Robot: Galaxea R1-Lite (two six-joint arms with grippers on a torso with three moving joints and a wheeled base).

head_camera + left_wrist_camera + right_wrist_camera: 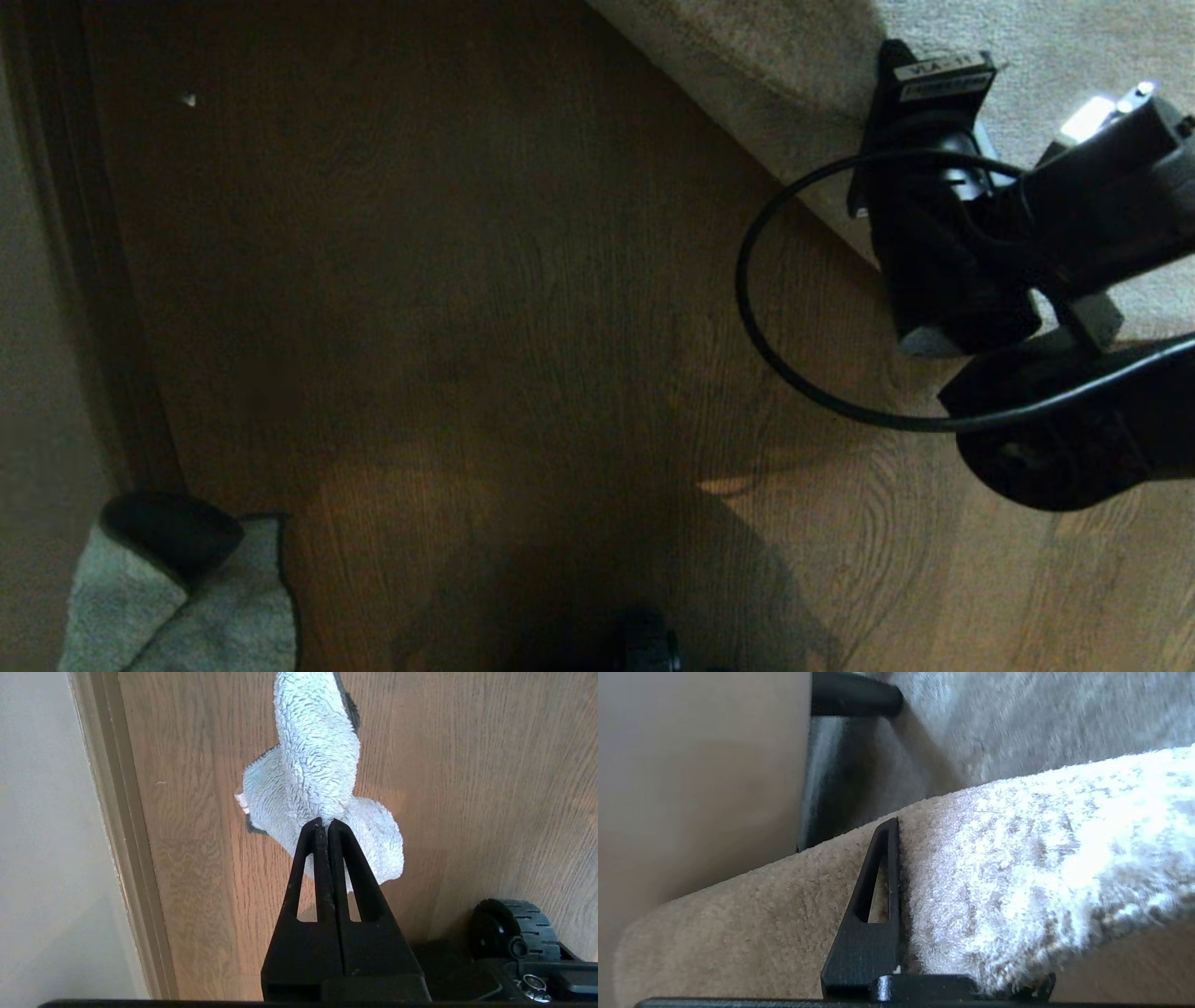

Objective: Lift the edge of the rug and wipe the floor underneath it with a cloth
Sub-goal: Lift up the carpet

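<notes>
The rug [1055,56] lies at the upper right, its edge [747,140] running diagonally over the brown wood floor [467,327]. My right arm [943,233] reaches onto that edge. In the right wrist view my right gripper [906,828] is shut on the rug edge [980,868]: one finger [878,914] presses the beige backing, the other is hidden under the plush pile. At the lower left, my left gripper [168,537] is shut on the pale cloth [224,607]. From the closed fingertips of the left gripper [324,822] the cloth [317,765] hangs over the floor [467,788].
A dark baseboard [93,280] and wall run along the left side; the same baseboard [121,835] shows in the left wrist view. A black cable [747,308] loops off the right arm. The base's wheel [514,928] sits near the left gripper. A white speck [189,99] lies on the floor.
</notes>
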